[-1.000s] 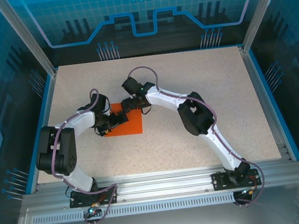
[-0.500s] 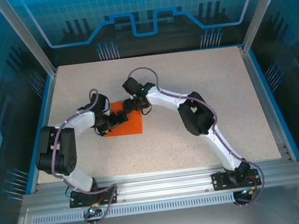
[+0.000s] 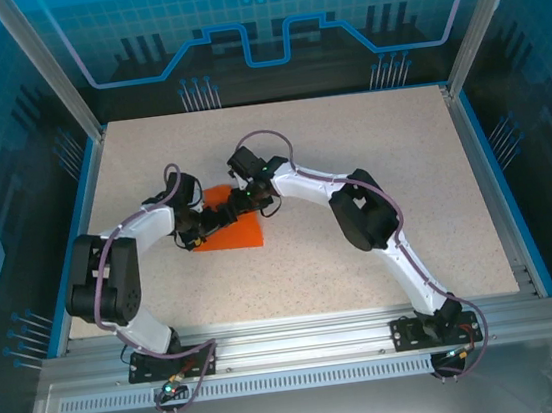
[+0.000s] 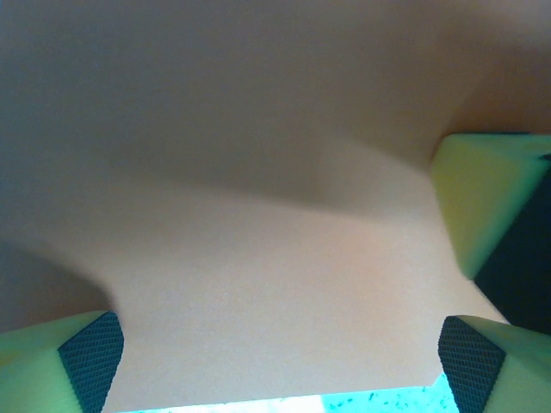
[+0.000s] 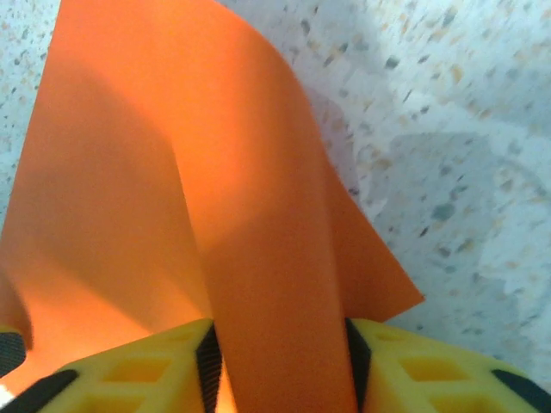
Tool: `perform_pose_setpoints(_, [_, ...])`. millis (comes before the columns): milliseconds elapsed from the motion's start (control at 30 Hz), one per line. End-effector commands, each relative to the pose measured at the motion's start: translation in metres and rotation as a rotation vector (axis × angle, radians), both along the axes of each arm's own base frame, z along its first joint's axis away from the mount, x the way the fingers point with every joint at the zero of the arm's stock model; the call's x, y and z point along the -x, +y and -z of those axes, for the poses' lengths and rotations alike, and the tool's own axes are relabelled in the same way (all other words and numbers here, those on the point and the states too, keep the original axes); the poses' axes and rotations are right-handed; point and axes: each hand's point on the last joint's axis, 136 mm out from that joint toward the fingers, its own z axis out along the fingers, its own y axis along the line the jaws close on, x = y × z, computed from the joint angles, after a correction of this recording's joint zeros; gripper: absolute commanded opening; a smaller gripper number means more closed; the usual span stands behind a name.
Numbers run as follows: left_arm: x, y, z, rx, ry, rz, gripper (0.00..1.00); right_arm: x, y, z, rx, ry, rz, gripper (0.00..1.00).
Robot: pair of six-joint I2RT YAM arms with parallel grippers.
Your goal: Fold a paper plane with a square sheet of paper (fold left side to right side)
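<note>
**Item:** square sheet of paper (image 3: 239, 234), orange-red, on the counter (image 3: 369, 145) between the two arms and not yet creased.

**Change:** the right gripper (image 5: 280, 361) has narrowed from wide over the last second. Its fingers (image 5: 155, 370) now pinch a raised ridge of the sheet, which was lying flat before.

**Left gripper** (image 3: 201, 226)**:** fingers (image 4: 478, 206) spread wide, close over the sheet, holding nothing.

**Meaning:** the sheet looks gripped and ready to carry across for the left-to-right fold.

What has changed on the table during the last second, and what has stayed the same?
The right tool moved slightly toward the left tool and closed on a raised fold of the square sheet of paper. The left tool stayed open on the sheet, in the same place.
</note>
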Motion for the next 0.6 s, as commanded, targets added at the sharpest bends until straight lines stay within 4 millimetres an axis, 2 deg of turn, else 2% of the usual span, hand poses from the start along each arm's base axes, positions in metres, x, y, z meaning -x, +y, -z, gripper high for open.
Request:
perform_pose_setpoints(0, [-0.002,-0.006,-0.021,0.045,-0.065,0.016,0.99,0.036,0.023,-0.018,-0.086,0.055,-0.083,0.37])
perform_pose_setpoints(67, [-0.003,-0.006,-0.032,0.048,-0.094,0.018,0.99,0.034,0.019,-0.015,-0.100,0.054,-0.073,0.33])
perform_pose_setpoints(100, [-0.003,-0.005,-0.038,0.048,-0.112,0.017,0.98,0.032,0.018,-0.030,-0.129,0.031,-0.069,0.31])
perform_pose_setpoints(200, [-0.002,-0.002,-0.059,0.050,-0.167,0.011,0.98,0.028,0.009,-0.040,-0.166,0.002,-0.056,0.25])
perform_pose_setpoints(300, [0.000,0.006,-0.079,0.047,-0.226,-0.009,0.99,0.025,-0.004,-0.054,-0.204,-0.037,-0.054,0.23])
perform_pose_setpoints(433, [0.003,0.015,-0.105,0.046,-0.314,-0.029,0.99,0.023,-0.030,-0.074,-0.247,-0.095,-0.059,0.22])
perform_pose_setpoints(567, [0.006,0.013,-0.134,0.066,-0.426,-0.005,0.99,0.023,-0.062,-0.097,-0.299,-0.143,-0.071,0.21])
